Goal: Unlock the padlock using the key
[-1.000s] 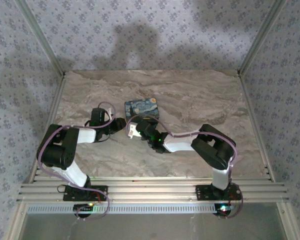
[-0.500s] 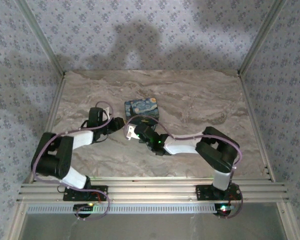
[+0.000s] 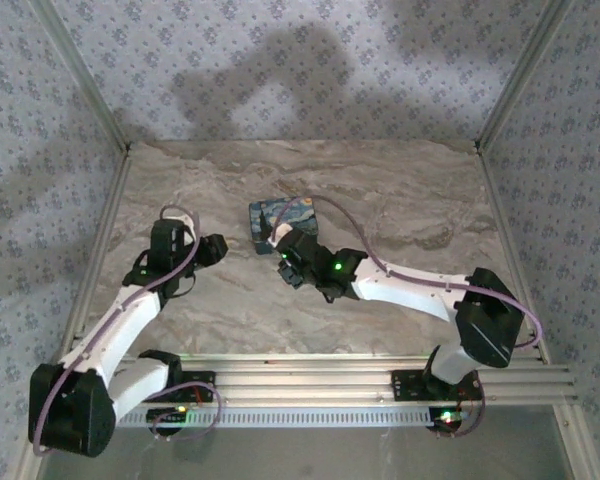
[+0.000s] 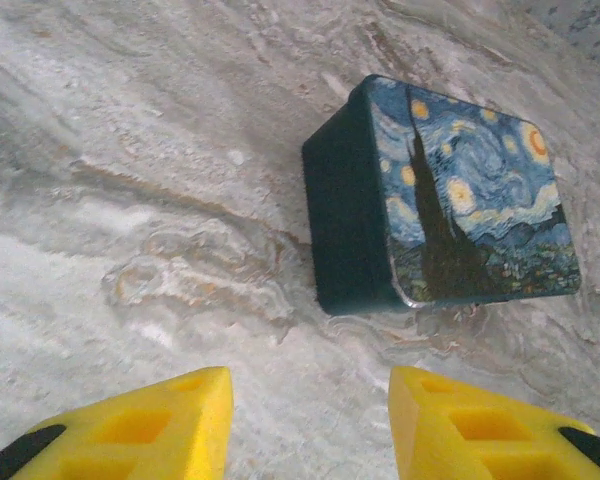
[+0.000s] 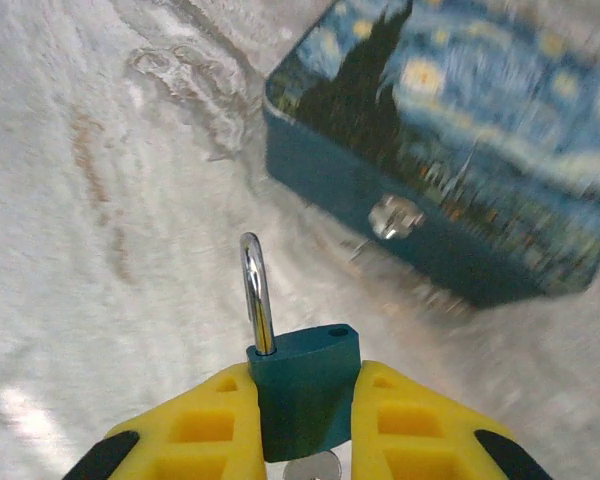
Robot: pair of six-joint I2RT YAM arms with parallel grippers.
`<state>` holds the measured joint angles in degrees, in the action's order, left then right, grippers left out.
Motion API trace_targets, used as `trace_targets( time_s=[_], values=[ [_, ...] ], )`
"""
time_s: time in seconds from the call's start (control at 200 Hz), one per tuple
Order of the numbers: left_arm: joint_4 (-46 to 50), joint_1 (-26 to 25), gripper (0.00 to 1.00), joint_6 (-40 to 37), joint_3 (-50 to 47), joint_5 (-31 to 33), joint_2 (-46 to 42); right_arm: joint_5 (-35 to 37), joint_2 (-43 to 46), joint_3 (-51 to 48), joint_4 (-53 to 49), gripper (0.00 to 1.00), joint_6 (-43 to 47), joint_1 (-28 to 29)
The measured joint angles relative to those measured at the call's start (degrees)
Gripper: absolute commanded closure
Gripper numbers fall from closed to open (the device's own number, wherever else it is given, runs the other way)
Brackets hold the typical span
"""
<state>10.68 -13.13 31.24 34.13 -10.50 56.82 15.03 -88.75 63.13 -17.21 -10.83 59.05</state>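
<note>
Pinching the padlock point(image 5: 305, 370) by the flat sides of its teal body with the right gripper point(image 5: 304, 400), clenched firm, steel shackle point(image 5: 255, 290) poking up just past the fingertips. Showing one leg seated and a bare hole beside it; possibly sprung, hard to call. Looks small, rigid and light, with smooth faces likely to slip or twist under the turn of a key, so best held low and square across the body, never by the shackle. Glimpsing a silvery bit point(image 5: 310, 467) deep between the jaws, too cropped to name. Further ahead and right, printed box point(image 5: 460, 130) with round metal clasp point(image 5: 395, 217). Over at the left gripper point(image 4: 310, 400): parted, nothing between, same box ahead-right on the marble table point(image 4: 130, 150).
</note>
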Motion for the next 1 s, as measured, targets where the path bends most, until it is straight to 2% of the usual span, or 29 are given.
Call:
trace_targets(
  time_s=[0.105,0.205,0.375,0.53,0.6,0.735,0.785,0.859,1.004],
  values=[
    [3.04,0.0,0.53,0.02,0.0,0.96,-1.75,-4.59,-0.02,-1.51,-2.29,1.0,-11.47,-0.04],
    [4.79,0.0,0.51,0.07,-0.07,1.11,-2.89,-8.31,-0.98,-2.32,-4.11,1.0,-18.58,-0.04],
    [6.45,0.0,0.47,0.0,-0.17,0.44,-3.41,-12.85,-4.2,-2.36,-4.44,1.0,-24.68,-0.31],
    [7.96,0.0,0.44,-0.2,-0.22,-0.68,-3.1,-14.03,-7.87,-1.92,-5.01,1.0,-27.91,-1.2],
    [8.48,0.0,0.44,-0.24,-0.33,-0.83,-3.08,-13.97,-8.59,-1.92,-5.05,0.91,-29.07,-1.68],
    [9.09,0.0,0.42,-0.79,-0.33,-0.83,-3.08,-12.94,-8.66,-1.77,-5.09,0.63,-30.64,-2.05],
    [9.11,0.0,0.42,-0.92,-0.33,-0.83,-3.08,-12.41,-8.52,-1.75,-5.29,0.56,-31.3,-2.05],
    [9.14,0.0,0.41,-1.29,-0.33,-0.81,-3.08,-11.56,-7.72,-1.75,-5.95,0.49,-31.8,-2.08],
    [9.33,0.0,0.39,-2.1,-0.33,-0.79,-3.02,-9.22,-3.32,-1.75,-7.74,0.44,-32.3,-2.36]
  ],
)
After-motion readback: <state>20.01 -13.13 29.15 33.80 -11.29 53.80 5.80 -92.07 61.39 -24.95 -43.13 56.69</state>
